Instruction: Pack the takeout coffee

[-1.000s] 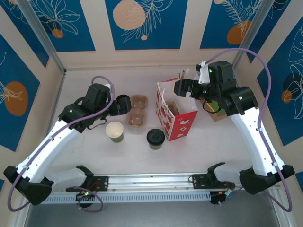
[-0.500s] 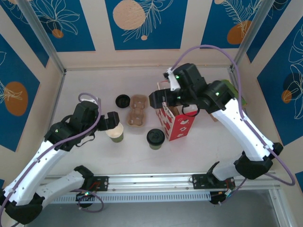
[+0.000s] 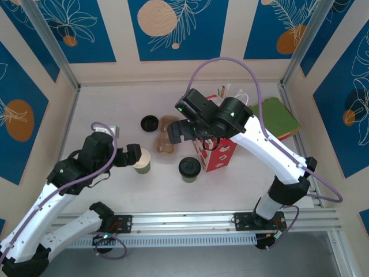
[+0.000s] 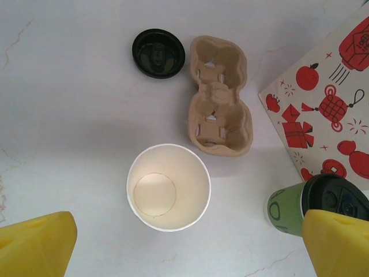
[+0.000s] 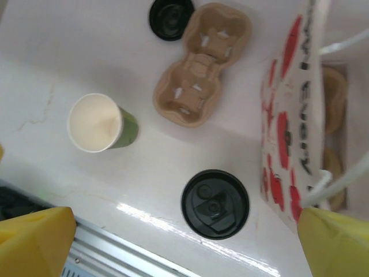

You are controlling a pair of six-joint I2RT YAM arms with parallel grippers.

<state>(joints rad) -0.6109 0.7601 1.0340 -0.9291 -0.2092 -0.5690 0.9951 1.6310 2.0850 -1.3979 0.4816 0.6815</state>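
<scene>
The takeout coffee (image 5: 215, 203) stood upright on the table (image 5: 144, 167), its long axis vertical, so the right gripper (image 5: 184, 245), looking down from above, met the round black lid face-on. Its jaws were spread wide and held nothing. The cup lay inside the span of the two fingers, just ahead of the line joining their tips and a little toward the finger on the side of the red-and-white bag (image 5: 285, 115). The bag stood just beside the cup on that side, not touching it. The left gripper (image 4: 187, 245), likewise spread and empty, was centred over the lidless cup (image 4: 168, 187). From that claw the coffee sat off to one side, at the very edge of its span and partly hidden behind one fingertip. By that reckoning the right arm was the better placed. The coffee lay below and slightly ahead of its claw, and a straight descent with a small shift forward would likely set the fingers either side of the cup wall. The tight spot, in my judgement, was the bag-side finger, which would have to pass between cup and bag.
</scene>
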